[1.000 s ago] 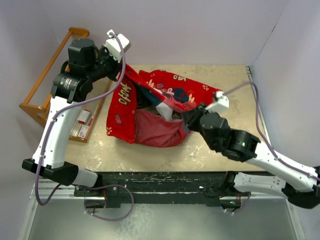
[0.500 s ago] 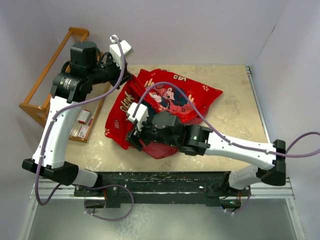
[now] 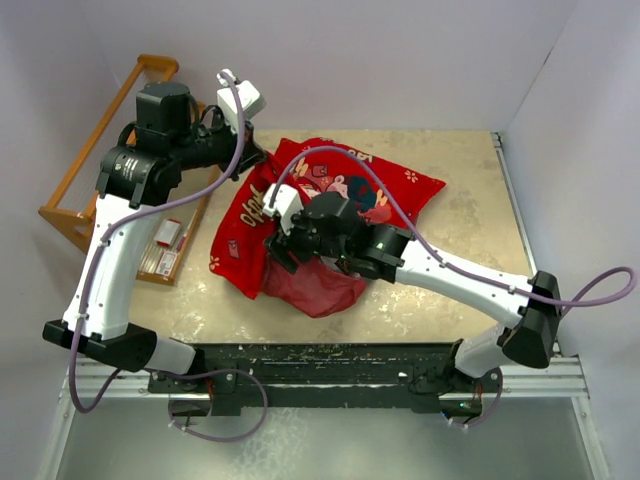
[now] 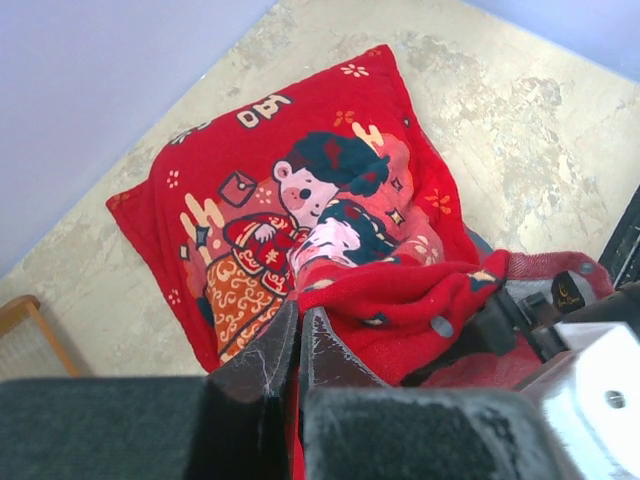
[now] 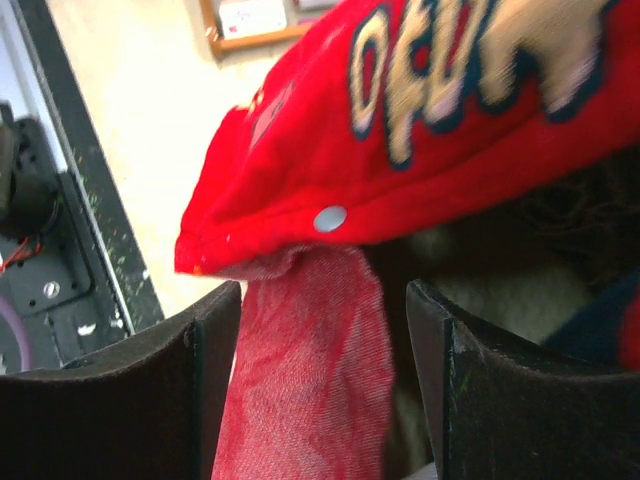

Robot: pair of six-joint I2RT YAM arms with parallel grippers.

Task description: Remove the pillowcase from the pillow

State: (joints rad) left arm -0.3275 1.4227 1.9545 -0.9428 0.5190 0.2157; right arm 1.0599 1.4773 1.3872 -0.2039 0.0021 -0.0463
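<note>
The tan table (image 3: 470, 230) is boxed in by pale walls on the far side and the right. Bare surface runs from the right corner of the cloth to the right wall. A narrower strip lies open along the near side, before the black rail (image 3: 330, 365).

There are two arms. The left arm (image 3: 105, 270) rises from its base at the near left, bends high over the left edge and turns right, down to the far left corner of the cloth. The right arm (image 3: 470, 285) stretches low from the near right across the front of the table, with its wrist at the near left part of the cloth.

One pillowcase (image 3: 400, 185) lies at the middle of the table, its mouth turned to the near left, where the darker lining (image 3: 320, 285) spills out. The one pillow (image 5: 480, 275) is inside it, showing only as a dim pale patch within the mouth.

One wooden rack (image 3: 65, 225) stands just beside the cloth's left edge, leaving little room there.

The left gripper (image 4: 299, 325) has its fingers pressed together, pinching the pillowcase's red edge. The right gripper (image 5: 322, 330) is spread wide at the mouth, with the lining hanging between its fingers.

In the left wrist view, two metal snaps (image 4: 441, 325) show on the folded hem.
</note>
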